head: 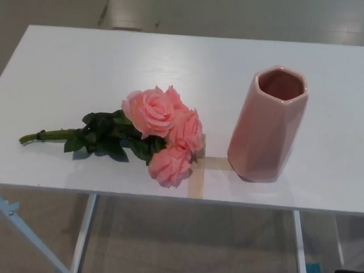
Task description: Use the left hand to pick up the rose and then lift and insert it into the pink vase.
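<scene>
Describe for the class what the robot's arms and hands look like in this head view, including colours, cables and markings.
Nothing can be described here: neither arm nor hand shows in the head view. Only the white table, the pink roses lying on it with their green stem pointing left, and the upright pink vase to their right are visible. No cable, sleeve or marking of the robot appears anywhere.

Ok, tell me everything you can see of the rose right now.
The rose is a small bunch: three pink blooms, dark green leaves and a green stem that looks artificial. It lies flat on the white table, near the front edge, blooms toward the pink vase and stem end pointing to the robot's left. The lowest bloom rests beside a strip of tape on the tabletop. It is apart from the vase, and nothing but the table touches it. No hand is in view.
</scene>
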Motion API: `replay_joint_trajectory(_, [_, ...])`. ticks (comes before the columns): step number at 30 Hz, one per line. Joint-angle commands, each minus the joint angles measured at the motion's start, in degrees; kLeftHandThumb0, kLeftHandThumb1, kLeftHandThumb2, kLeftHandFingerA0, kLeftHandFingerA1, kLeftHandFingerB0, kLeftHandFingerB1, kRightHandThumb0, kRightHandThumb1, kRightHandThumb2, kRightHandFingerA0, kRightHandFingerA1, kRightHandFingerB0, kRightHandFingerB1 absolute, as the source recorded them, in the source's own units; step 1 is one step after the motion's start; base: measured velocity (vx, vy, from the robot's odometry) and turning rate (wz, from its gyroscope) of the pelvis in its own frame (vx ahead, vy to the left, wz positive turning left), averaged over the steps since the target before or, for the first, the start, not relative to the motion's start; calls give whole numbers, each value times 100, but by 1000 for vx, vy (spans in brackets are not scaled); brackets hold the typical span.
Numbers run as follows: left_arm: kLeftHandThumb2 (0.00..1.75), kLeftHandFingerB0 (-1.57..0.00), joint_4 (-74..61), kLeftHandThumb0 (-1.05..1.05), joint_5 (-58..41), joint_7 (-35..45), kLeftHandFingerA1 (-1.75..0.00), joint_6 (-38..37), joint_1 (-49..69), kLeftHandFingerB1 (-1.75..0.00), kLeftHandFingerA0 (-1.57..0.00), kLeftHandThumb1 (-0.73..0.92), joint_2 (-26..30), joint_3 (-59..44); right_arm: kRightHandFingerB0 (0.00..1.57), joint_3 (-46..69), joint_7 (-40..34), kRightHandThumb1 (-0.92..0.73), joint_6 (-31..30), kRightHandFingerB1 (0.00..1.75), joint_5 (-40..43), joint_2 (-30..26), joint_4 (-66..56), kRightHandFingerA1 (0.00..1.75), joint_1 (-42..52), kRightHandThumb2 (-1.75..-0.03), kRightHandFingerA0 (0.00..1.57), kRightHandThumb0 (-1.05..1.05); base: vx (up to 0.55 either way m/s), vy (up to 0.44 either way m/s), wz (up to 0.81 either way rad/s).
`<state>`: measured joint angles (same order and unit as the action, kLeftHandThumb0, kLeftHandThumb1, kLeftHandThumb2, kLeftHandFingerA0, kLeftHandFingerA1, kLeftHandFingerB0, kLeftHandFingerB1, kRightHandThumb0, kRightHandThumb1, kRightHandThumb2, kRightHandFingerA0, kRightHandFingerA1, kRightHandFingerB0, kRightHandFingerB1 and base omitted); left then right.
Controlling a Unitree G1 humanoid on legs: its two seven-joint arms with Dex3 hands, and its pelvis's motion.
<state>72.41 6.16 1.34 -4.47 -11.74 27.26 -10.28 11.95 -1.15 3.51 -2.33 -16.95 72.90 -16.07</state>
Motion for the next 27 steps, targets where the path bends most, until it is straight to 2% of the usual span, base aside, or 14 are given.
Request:
replay_joint_trajectory(1, [75, -42, 90, -44, -127, 50, -53, -222, 179, -47, -60, 50, -18, -44, 55, 2, -54, -63, 136, 44, 24, -61, 142, 50, 151, -58, 67, -25, 0, 0, 0])
replay_joint_trajectory(3, [74, -42, 86, -44, -143, 87, -53, -284, 259, -46, -60, 49, -9, -41, 54, -6, -33, -62, 154, 44, 26, -49, 164, 50, 191, -58, 67, -25, 0, 0, 0])
replay_joint_trajectory(4, [57, -45, 62, -36, -126, 130, -41, -325, 291, -36, -61, 57, 12, -8, 54, 10, -17, -61, 170, 44, 46, -43, 173, 50, 221, -58, 66, -26, 0, 0, 0])
replay_joint_trajectory(5, [57, -33, -16, -40, -130, 222, -38, -385, 270, -33, -46, 54, 30, 15, 55, 37, -12, -59, 175, 44, 77, -38, 176, 50, 230, -57, 64, -31, 0, 0, 0])
replay_joint_trajectory(7, [56, -28, -233, -43, -197, 427, -36, -543, 297, -31, -40, 52, 45, 7, 55, 67, -1, -59, 178, 45, 111, -18, 179, 49, 245, -57, 63, -34, 0, 0, 0])
replay_joint_trajectory(8, [68, -18, -384, -53, -248, 539, -43, -665, 384, -37, -29, 42, 47, -11, 55, 66, 2, -59, 183, 44, 113, -9, 180, 49, 252, -57, 62, -38, 0, 0, 0])
replay_joint_trajectory(10, [68, -18, -810, -56, -346, 829, -41, -988, 675, -37, -24, 42, 45, -28, 55, 85, 20, -58, 219, 44, 139, -19, 178, 48, 288, -57, 61, -37, 0, 0, 0])
replay_joint_trajectory(11, [85, -8, -1183, -27, -423, 1086, -51, -1224, 939, -49, -9, 26, 66, -23, 56, 85, 27, -58, 240, 44, 140, -26, 176, 48, 313, -57, 59, -40, 0, 0, 0])
replay_joint_trajectory(13, [84, -8, -2049, -28, -627, 1624, -51, -1514, 1431, -49, -9, 23, 167, -17, 56, 36, 1, -58, 243, 44, 86, -20, 175, 48, 278, -57, 59, -41, 0, 0, 0])
replay_joint_trajectory(16, [83, -10, -3727, -27, -1009, 2340, -51, -1518, 2331, -49, -11, 21, 415, -19, 55, -16, -13, -58, 241, 44, 41, -15, 176, 48, 277, -57, 59, -42, 0, 0, 0])
replay_joint_trajectory(23, [83, -11, -6807, -26, -1791, 3071, -52, -1285, 3835, -50, -11, 23, 888, -186, 54, -122, -42, -58, 196, 43, -32, -51, 178, 47, 197, -57, 58, -42, 0, 0, 0])
replay_joint_trajectory(24, [65, -28, -7176, -56, -1897, 3088, -39, -1306, 3987, -38, -23, 39, 897, -226, 54, -133, -42, -58, 180, 43, -41, -74, 176, 47, 189, -57, 58, -42, 0, 0, 0])
replay_joint_trajectory(26, [66, -31, -7663, -54, -1976, 3053, -39, -1339, 4225, -39, -24, 39, 919, -320, 53, -127, -44, -58, 179, 43, -32, -75, 175, 47, 209, -57, 58, -41, 0, 0, 0])
replay_joint_trajectory(27, [66, -35, -8344, -51, -2146, 3051, -42, -1549, 4496, -41, -29, 39, 958, -455, 53, -150, -66, -58, 169, 42, -56, -86, 181, 47, 184, -57, 58, -41, 0, 0, 0])
